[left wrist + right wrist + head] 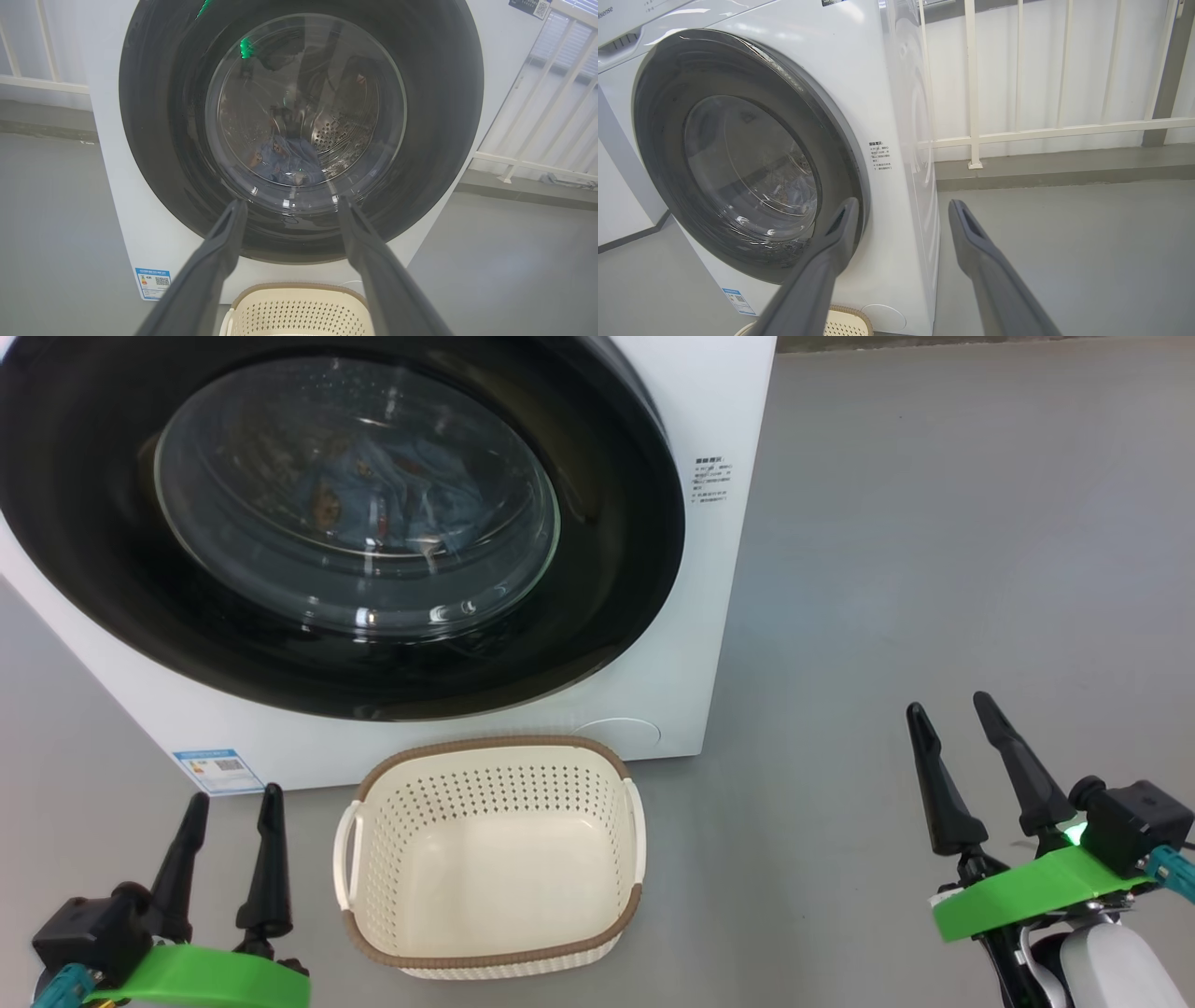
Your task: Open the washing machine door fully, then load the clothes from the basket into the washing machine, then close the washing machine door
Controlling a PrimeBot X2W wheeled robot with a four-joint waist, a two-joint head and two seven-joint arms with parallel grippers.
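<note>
Dimly, clothes (285, 163) blurred behind closed washing machine door (616, 551), left gripper (236, 793) and right gripper (948, 702) released, arms cropped.

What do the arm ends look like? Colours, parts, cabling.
Left tool and right tool match: two long tapered black fingers on a bright green bracket, with a black camera block and a teal cable fitting. A green light glows on the right one; its forearm shell is white.
</note>
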